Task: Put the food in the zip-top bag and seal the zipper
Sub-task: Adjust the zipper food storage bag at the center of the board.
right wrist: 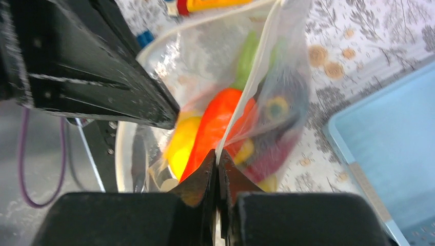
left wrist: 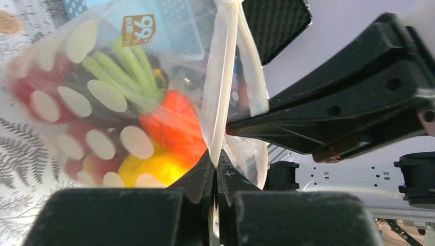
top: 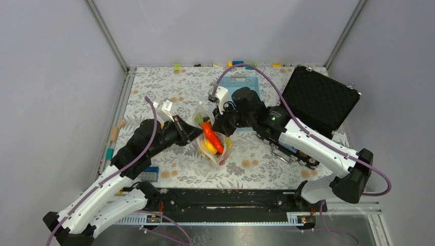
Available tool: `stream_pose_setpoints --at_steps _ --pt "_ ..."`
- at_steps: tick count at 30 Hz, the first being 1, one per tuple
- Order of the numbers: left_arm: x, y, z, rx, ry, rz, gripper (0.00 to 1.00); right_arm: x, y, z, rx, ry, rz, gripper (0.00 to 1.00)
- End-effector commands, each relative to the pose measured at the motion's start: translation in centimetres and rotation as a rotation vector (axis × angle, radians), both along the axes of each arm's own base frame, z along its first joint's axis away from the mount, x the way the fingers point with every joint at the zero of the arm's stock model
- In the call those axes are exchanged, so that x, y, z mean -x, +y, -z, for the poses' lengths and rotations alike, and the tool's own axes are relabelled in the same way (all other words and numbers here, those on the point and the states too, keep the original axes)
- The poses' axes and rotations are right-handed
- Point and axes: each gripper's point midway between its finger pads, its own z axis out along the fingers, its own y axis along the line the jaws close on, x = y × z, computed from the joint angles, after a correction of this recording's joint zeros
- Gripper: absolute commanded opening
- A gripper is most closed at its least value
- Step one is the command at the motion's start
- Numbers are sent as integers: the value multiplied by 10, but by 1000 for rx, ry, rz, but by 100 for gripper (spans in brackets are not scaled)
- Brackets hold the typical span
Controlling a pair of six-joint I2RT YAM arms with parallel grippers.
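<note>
Clamping the zipper [left wrist: 224, 77] tight in left pincer [left wrist: 214, 159] and in right pincer [right wrist: 216, 156], with food [left wrist: 172, 125] inside the dotted zip-top bag [left wrist: 77, 97].

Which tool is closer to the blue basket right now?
Right. The right tool, shut on the zip-top bag, sits just in front of the blue basket. The left tool pinches the bag's opposite side, farther to the left of the basket.

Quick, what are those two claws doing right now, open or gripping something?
Left gripper: closed, pinching the zip-top bag.
Right gripper: closed, pinching the same bag.
</note>
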Motion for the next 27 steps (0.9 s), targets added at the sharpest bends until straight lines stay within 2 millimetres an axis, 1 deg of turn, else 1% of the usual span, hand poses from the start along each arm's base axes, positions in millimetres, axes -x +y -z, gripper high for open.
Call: stream_pose_setpoints --at_steps 1,3,4,8,9,11,12,13,16,18,22,23,24,25,27 --pt "-7 -21 -45 185 -122 -22 0 -1 -26 -5 65 -59 -36 4" --pt "-2 -35 -43 181 -118 20 0 4 -32 -4 82 -83 -77 3" --pt "-2 -41 -41 173 -116 20 0 5 -35 -4 92 -100 -93 3" --pt "9 -72 -42 141 -134 84 0 5 -48 -5 147 -147 -128 0" --pt "11 -79 -41 131 -138 97 1 4 -51 -4 160 -156 -141 0" --pt "14 -92 -38 114 -145 123 6 -2 -56 0 183 -174 -155 0" --pt "15 -100 -32 97 -136 140 7 -6 -59 2 192 -181 -153 0" --pt "16 -107 -33 98 -143 160 7 -10 -62 4 206 -189 -161 0" --pt "14 -125 -31 103 -146 183 8 -14 -68 6 226 -191 -193 0" --pt "10 -137 -31 122 -160 187 8 -13 -69 9 241 -182 -222 0" --pt "2 -155 -22 125 -141 183 8 -9 -69 18 259 -184 -277 0" --pt "0 -157 -19 110 -139 186 10 -9 -70 22 269 -190 -290 0" --pt "0 -157 -16 90 -146 193 18 -9 -71 28 284 -193 -301 0" --pt "2 -158 -16 55 -192 222 27 -9 -72 32 296 -199 -308 0" --pt "8 -153 -16 -21 -279 279 49 -12 -75 41 324 -207 -315 0"
